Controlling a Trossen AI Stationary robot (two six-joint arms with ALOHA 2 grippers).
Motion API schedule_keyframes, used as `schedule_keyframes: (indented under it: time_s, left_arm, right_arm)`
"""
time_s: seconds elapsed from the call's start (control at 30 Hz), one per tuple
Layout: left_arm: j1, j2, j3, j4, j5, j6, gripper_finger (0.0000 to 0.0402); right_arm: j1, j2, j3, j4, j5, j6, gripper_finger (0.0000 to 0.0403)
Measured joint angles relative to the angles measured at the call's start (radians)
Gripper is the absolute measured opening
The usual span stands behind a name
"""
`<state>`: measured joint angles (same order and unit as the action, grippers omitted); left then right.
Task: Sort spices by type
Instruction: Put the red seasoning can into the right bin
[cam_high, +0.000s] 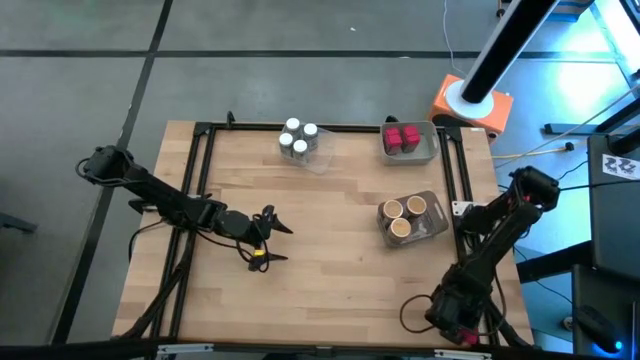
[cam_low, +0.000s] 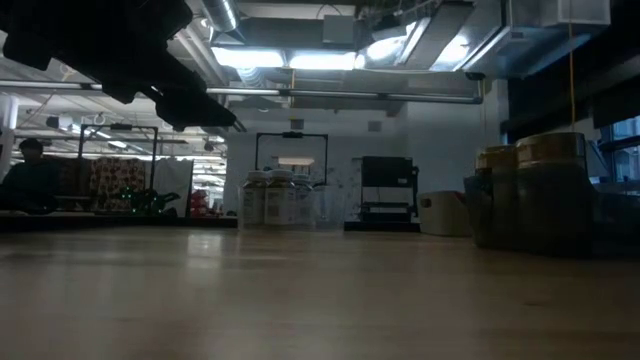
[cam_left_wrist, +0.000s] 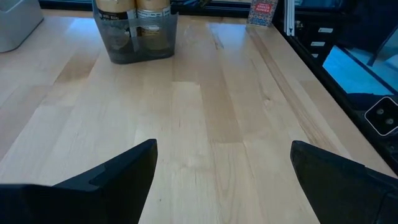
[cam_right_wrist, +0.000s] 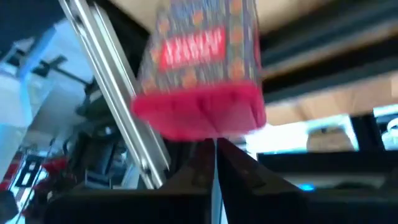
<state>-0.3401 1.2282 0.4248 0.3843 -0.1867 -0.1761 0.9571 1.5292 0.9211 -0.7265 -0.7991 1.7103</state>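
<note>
Three kinds of spices sit in trays. The white-lidded jars (cam_high: 298, 138) stand in a clear tray at the far edge. Red-pink packets (cam_high: 402, 137) fill a grey tray to their right. Tan round jars (cam_high: 404, 213) (cam_left_wrist: 133, 7) stand in a dark tray near the right edge. My left gripper (cam_high: 278, 243) (cam_left_wrist: 222, 162) hovers open over bare wood, left of the table's middle. My right gripper (cam_high: 457, 328) (cam_right_wrist: 216, 148) is at the near right corner, shut beside one more red-pink packet (cam_right_wrist: 199, 74). My right gripper is by the red-pink packet's plain pink end edge (cam_right_wrist: 208, 127), with nothing between the two fingertips (cam_right_wrist: 198, 163). The packet stands beyond the fingers. It stands on the table, beside the metal frame rail (cam_right_wrist: 118, 106).
A black metal frame (cam_high: 205, 128) runs round the table's left, far and right sides. An orange-and-white base (cam_high: 470, 105) stands beyond the far right corner. Bare wood (cam_high: 330, 255) spreads across the middle and near part of the table.
</note>
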Motion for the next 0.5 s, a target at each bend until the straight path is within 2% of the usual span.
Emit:
schedule_keyframes:
  time_s: [0.13,0.27,0.5]
  left_arm:
    - [0.000,0.000,0.000,0.000,0.000,-0.002,0.0351]
    - [0.000,0.000,0.000,0.000,0.000,-0.003,0.0351]
    - [0.000,0.000,0.000,0.000,0.000,-0.001,0.0351]
  right_arm:
    - [-0.002,0.024,0.003,-0.001,0.042,-0.065,0.0023]
    - [-0.024,0.038,0.004,-0.005,0.021,-0.123,0.0023]
    - [-0.103,0.036,0.004,-0.008,0.071,-0.227,0.0023]
